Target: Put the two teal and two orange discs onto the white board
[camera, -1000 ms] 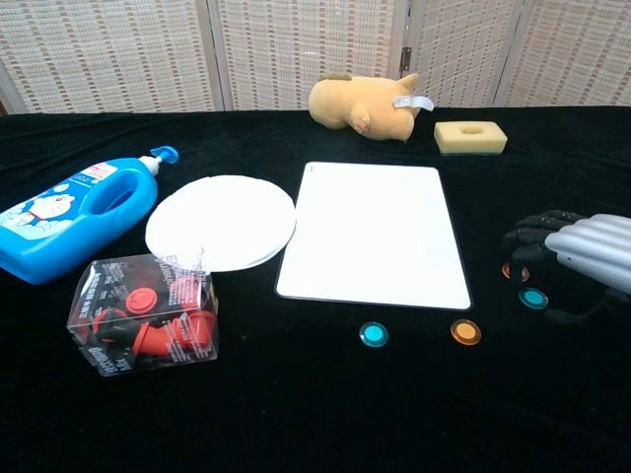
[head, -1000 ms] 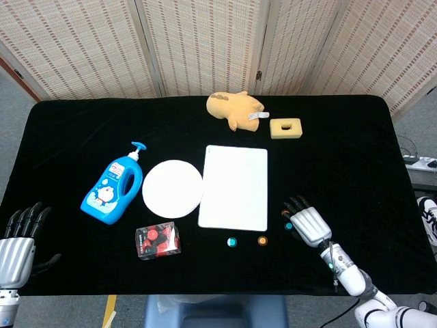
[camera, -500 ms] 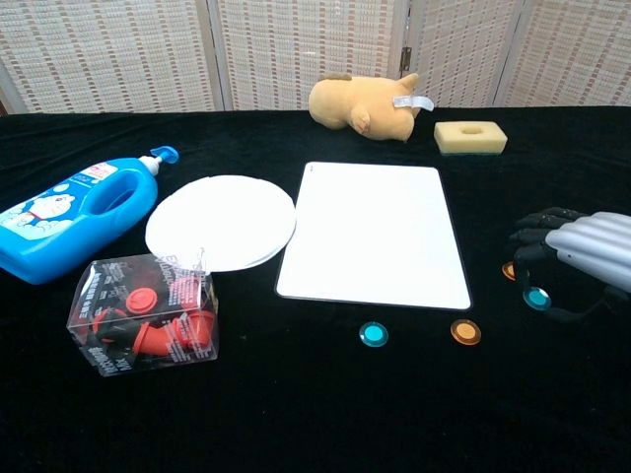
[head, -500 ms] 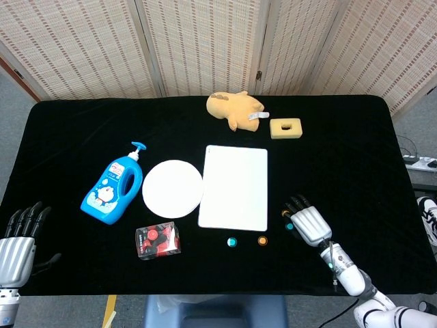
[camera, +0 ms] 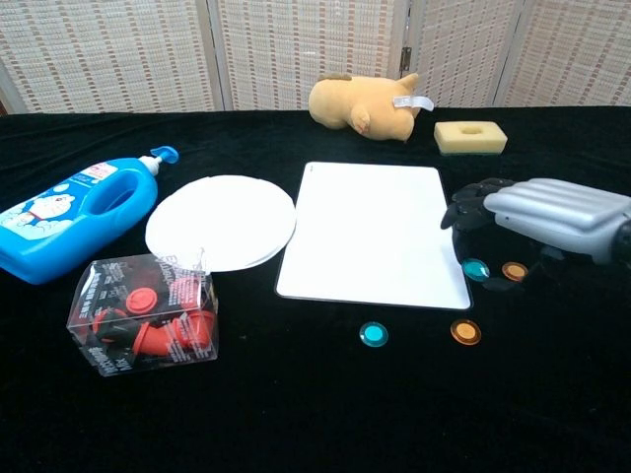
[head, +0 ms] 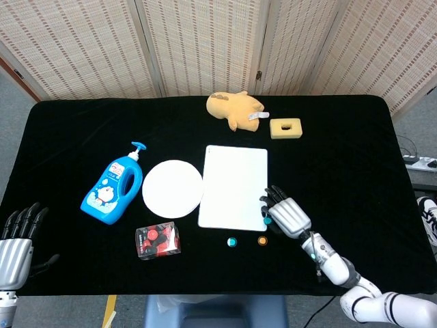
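Note:
The white board lies at the table's middle. My right hand hovers by the board's right edge, near its front corner, and pinches a teal disc under its fingers. An orange disc lies on the cloth just right of that, below the hand. A second teal disc and a second orange disc lie in front of the board. My left hand rests open at the front left, holding nothing.
A white round plate sits left of the board, with a blue bottle to the plate's left. A clear box of red parts stands at the front left. A plush toy and a yellow sponge lie at the back.
My right hand has moved left toward the board's right edge, carrying the teal disc with it. The orange disc beside it stayed put. The left hand is unchanged.

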